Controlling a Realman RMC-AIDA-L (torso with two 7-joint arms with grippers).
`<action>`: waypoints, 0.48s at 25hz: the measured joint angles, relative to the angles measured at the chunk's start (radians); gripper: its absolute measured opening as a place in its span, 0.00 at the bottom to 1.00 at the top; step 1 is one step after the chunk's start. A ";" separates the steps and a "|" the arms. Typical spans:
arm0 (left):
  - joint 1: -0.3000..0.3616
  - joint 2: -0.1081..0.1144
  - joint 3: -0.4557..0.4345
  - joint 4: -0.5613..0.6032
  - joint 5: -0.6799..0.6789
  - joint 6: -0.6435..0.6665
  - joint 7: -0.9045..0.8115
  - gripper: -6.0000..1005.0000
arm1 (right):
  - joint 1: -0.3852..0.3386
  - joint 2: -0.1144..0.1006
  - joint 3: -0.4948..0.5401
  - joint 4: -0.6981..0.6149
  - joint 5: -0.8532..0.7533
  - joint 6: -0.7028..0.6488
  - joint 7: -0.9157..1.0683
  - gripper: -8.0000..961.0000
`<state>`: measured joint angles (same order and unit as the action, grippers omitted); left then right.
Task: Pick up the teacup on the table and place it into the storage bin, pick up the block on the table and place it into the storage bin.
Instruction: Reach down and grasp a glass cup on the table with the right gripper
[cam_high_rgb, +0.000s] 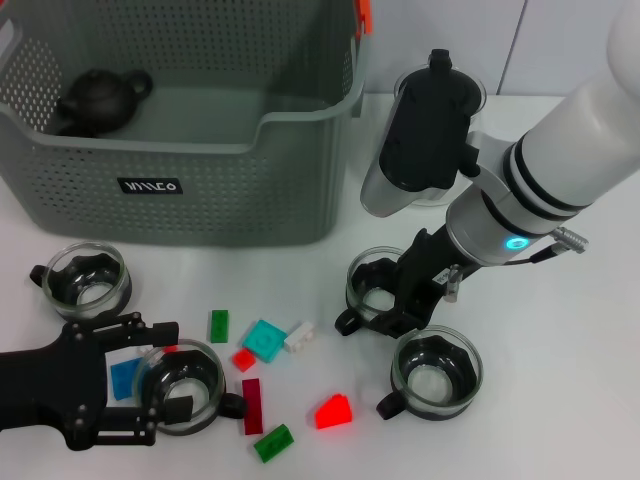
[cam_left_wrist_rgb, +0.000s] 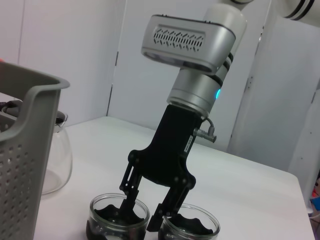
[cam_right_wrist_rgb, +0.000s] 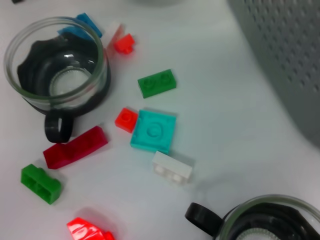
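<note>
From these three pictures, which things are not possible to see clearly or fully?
- Head view: the left gripper covers part of a teacup; whether it grips the cup is unclear.
- Head view: the storage bin is cut off by the top edge; its wall partly hides the dark teapot.
- Right wrist view: one teacup is cut off by the bottom edge; that arm's own jaws do not show.

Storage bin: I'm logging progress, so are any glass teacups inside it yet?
No. The grey-green perforated storage bin holds only a dark teapot; four glass teacups stand on the white table.
</note>
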<state>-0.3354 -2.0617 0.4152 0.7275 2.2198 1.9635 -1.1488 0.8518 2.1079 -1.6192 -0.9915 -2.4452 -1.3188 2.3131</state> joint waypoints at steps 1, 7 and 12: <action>0.001 0.000 -0.003 -0.001 0.000 0.000 0.000 0.85 | 0.000 0.000 -0.003 0.003 0.000 0.003 0.002 0.56; 0.003 0.000 -0.007 -0.002 0.002 0.000 0.002 0.85 | 0.000 -0.001 -0.015 0.007 -0.007 0.026 0.023 0.56; 0.004 0.000 -0.007 -0.003 0.004 0.000 0.002 0.85 | 0.008 0.000 -0.041 0.029 -0.005 0.030 0.021 0.57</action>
<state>-0.3316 -2.0617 0.4080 0.7240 2.2238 1.9635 -1.1466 0.8596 2.1080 -1.6601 -0.9627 -2.4499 -1.2886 2.3340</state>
